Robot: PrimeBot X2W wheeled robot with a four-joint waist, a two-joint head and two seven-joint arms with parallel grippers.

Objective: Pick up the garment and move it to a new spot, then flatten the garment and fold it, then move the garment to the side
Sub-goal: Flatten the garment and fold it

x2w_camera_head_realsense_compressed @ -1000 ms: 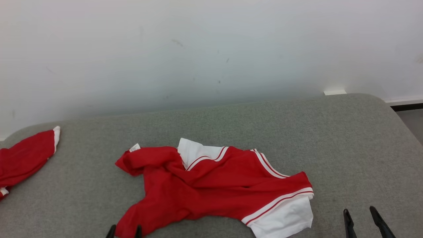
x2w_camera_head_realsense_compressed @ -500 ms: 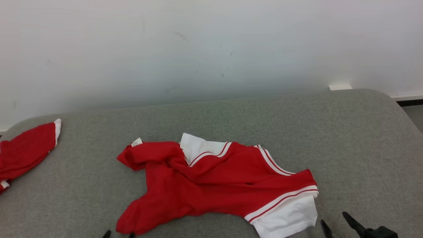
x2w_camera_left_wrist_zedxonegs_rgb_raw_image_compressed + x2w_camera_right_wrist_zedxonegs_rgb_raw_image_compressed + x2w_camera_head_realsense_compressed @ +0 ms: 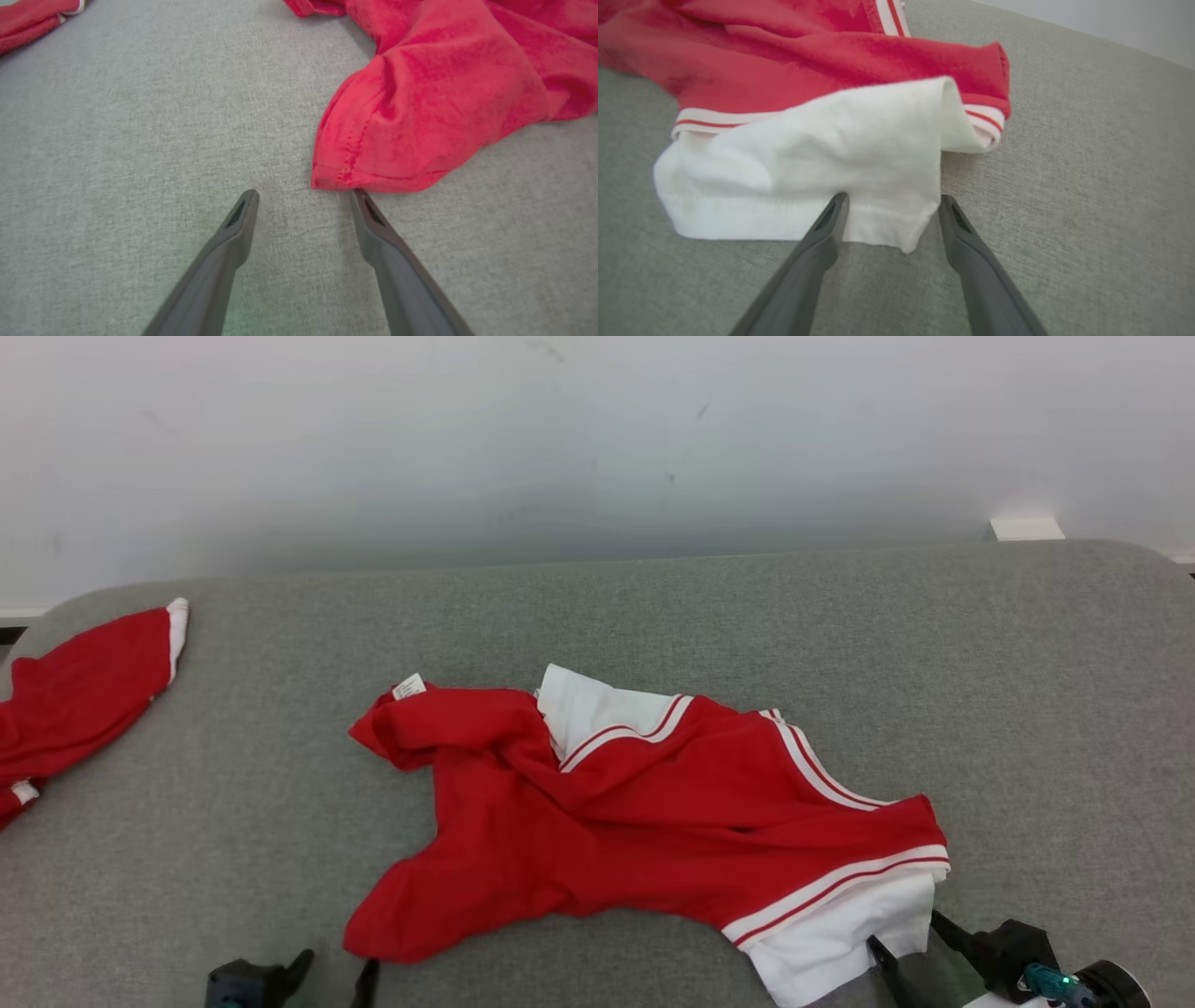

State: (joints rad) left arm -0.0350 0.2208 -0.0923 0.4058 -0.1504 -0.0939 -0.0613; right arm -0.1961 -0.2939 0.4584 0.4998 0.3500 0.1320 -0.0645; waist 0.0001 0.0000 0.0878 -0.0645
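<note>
Both jaws stand wide apart and hold nothing. From the head, the left gripper [image 3: 336, 973] sits just below the red lower corner of the garment [image 3: 635, 812], and the right gripper [image 3: 906, 933] is at its white end, all on the grey cushion [image 3: 1027, 709]. Left wrist: the red hem [image 3: 355, 172] touches one fingertip but lies outside the gap, so closing now would likely pinch nothing. Right wrist: the white corner [image 3: 887, 224] lies between the fingers; so shallow a bite might slip on lifting.
</note>
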